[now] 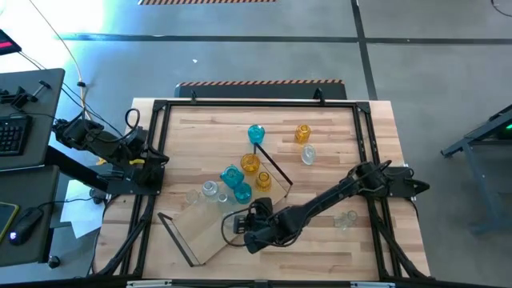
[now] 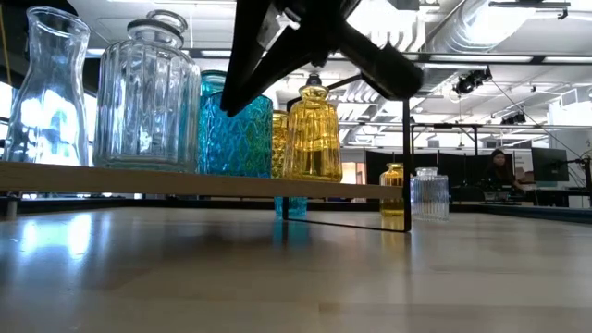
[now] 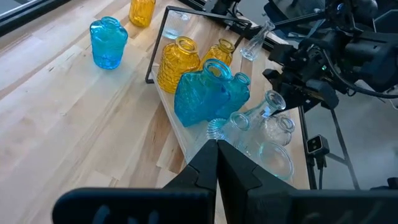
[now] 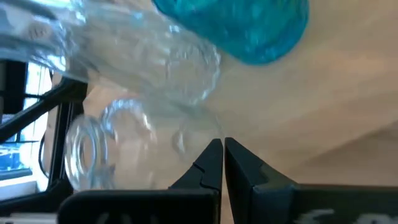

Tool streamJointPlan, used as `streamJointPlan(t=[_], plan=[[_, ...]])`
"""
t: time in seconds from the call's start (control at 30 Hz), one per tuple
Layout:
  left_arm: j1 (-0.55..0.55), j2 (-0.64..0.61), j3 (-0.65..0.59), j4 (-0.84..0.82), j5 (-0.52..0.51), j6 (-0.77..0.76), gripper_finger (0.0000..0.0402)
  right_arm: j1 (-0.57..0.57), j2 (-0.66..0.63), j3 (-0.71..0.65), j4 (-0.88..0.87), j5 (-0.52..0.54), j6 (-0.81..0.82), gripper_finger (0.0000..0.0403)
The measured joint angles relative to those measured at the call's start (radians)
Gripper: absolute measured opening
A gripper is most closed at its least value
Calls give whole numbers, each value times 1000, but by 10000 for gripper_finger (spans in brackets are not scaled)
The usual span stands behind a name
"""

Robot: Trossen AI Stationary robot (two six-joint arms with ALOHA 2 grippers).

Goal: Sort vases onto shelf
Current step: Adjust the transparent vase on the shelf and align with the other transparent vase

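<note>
The shelf (image 1: 210, 234) is a light-wood board with black wire ends, lying slantwise across the table. On it stand four clear vases (image 1: 210, 190), two teal vases (image 1: 233, 177) and two amber vases (image 1: 250, 164). Loose on the tabletop stand a teal vase (image 1: 256, 134), an amber vase (image 1: 302, 133) and two clear ones (image 1: 308, 155) (image 1: 346, 220). My right gripper (image 1: 240, 224) (image 4: 222, 149) is shut and hovers over the shelf beside the clear vases (image 4: 180, 68). My left gripper (image 3: 217, 149) waits, shut, at the table's left edge (image 1: 156, 160).
A black metal frame (image 1: 256, 103) runs round the tabletop, with diagonal legs at the near corners. In the low view the shelf board (image 2: 185, 181) sits raised above the table with the vases in a row on it. Bare wood lies along the near edge (image 1: 320, 256).
</note>
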Motion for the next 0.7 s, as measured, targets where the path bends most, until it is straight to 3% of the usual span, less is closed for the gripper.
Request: streamJointPlan(t=[0.23,0.7], plan=[[0,0,0,0,0,0,0,-28,0,0,15,7,-54,0],[0,0,0,0,0,9,0,-34,0,0,241,-20,-171,0]])
